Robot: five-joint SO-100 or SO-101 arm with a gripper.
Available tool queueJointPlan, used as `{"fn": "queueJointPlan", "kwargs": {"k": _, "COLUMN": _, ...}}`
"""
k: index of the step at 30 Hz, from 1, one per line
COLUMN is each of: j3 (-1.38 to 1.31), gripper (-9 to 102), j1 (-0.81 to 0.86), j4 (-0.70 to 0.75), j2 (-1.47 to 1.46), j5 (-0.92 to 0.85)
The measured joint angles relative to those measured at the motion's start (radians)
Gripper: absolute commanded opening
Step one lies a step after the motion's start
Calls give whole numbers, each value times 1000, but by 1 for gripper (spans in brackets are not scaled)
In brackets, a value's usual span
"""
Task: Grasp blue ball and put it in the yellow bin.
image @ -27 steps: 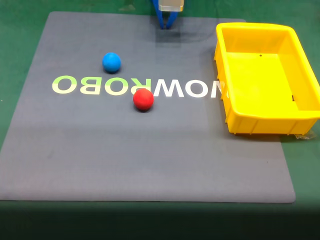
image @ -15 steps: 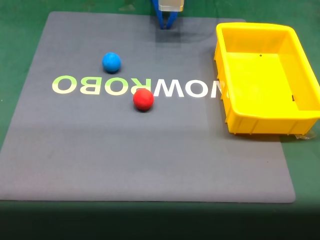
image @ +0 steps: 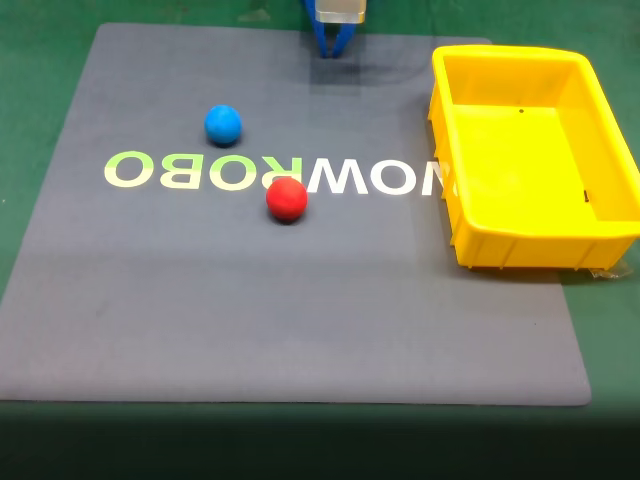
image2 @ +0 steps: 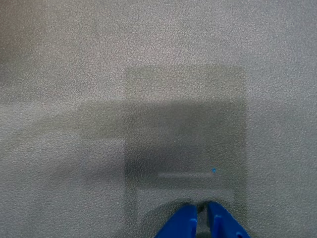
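Since the blue ball (image: pixel 223 124) sits loose on the grey mat (image: pixel 300 300), nothing of your task is done yet — the reach, the grasp, the carry and the drop are all ahead of you. In the fixed view the ball lies in the upper left part of the mat, just above the pale printed lettering (image: pixel 270 174), well apart from everything that could hold it.

Your gripper (image: pixel 334 45) hangs at the top edge of that view, over the far border of the mat, to the right of the ball and some way off from it. In the wrist view its blue fingertips (image2: pixel 185 225) come up from the bottom edge nearly together, with only a thin dark slit between them; they hold nothing, and bare mat with the arm's shadow lies under them. You would have to spread them before closing on the ball, as I judge it.

A red ball (image: pixel 287 199) of the same size rests lower down, on the lettering, between the blue one and the bin but nearer the front — not the one you want, so mind it on the way across.

The yellow bin (image: pixel 455 200) stands at the right side, overlapping the mat's right edge. Its floor shows bare yellow apart from a few tiny dark specks; no ball is in it.
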Motion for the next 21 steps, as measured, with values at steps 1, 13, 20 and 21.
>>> {"fn": "queueJointPlan", "kwargs": {"k": 1, "j3": 0, "gripper": 0, "j1": 0, "j4": 0, "j2": 0, "j5": 5}}
{"fn": "queueJointPlan", "kwargs": {"k": 13, "j3": 0, "gripper": 0, "j1": 0, "j4": 18, "j2": 0, "j5": -135}}
{"fn": "queueJointPlan", "kwargs": {"k": 20, "j3": 0, "gripper": 12, "j1": 0, "j4": 20, "j2": 0, "j5": -147}}
{"fn": "queueJointPlan", "kwargs": {"k": 21, "j3": 0, "gripper": 19, "j1": 0, "j4": 12, "j2": 0, "j5": -146}}
